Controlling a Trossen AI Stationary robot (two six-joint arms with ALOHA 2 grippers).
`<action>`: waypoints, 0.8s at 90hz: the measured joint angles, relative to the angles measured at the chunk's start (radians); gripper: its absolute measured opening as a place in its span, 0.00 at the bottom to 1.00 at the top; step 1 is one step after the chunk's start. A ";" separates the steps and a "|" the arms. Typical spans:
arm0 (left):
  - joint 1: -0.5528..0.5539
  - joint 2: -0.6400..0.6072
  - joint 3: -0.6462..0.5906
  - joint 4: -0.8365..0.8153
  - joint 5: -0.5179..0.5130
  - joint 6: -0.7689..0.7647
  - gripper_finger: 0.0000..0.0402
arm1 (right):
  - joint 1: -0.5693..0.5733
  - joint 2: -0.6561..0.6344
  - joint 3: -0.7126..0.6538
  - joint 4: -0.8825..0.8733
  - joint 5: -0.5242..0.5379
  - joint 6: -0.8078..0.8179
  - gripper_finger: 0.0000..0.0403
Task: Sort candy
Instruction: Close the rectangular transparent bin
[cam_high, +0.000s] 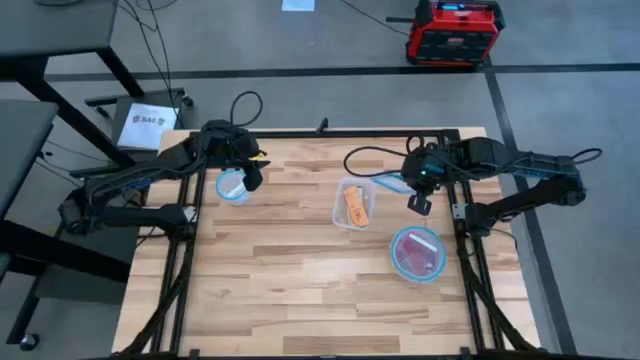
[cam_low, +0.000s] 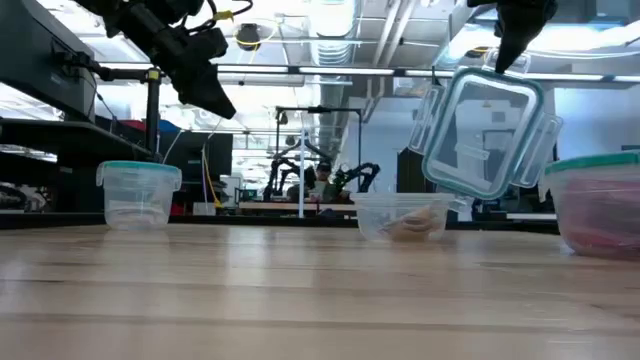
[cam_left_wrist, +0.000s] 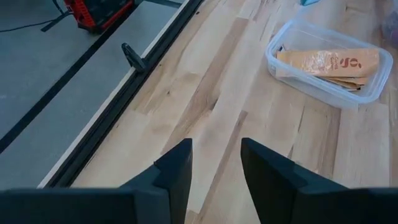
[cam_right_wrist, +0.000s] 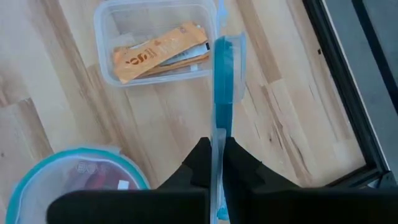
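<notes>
A pale butcher-block table (cam_high: 300, 270) of glued wooden strips fills the scene, and three clear plastic containers sit on it. Biggest is the round tub with lid (cam_high: 417, 253) on the right, teal-rimmed, holding red and magenta candy (cam_right_wrist: 93, 176) under its cover. Next, the rectangular tub (cam_high: 353, 203) in the middle, open, rounded corners, with orange-white bar wrappers (cam_left_wrist: 329, 63) lying flat inside; I can make out at least two, stacked. Then the small round tub (cam_high: 232, 186) on the left, teal rim; contents too faint to tell. Up above, the right gripper (cam_right_wrist: 217, 163) pinches one rectangular clip lid (cam_low: 487, 133), clear with blue edge, held tilted in the air beside the rectangular tub. The left gripper (cam_left_wrist: 214, 163) hangs over bare wood near the small round tub, fingers spread, holding nothing.
</notes>
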 joint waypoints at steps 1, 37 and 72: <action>0.000 0.000 0.000 0.000 0.000 0.000 0.31 | 0.000 0.000 0.000 0.000 0.000 0.000 0.00; 0.000 0.000 0.000 0.000 0.000 0.019 0.31 | 0.000 0.000 0.000 0.000 -0.002 0.000 0.00; 0.000 0.000 0.000 0.001 0.000 0.027 0.31 | 0.008 0.000 0.000 -0.001 -0.050 0.002 0.00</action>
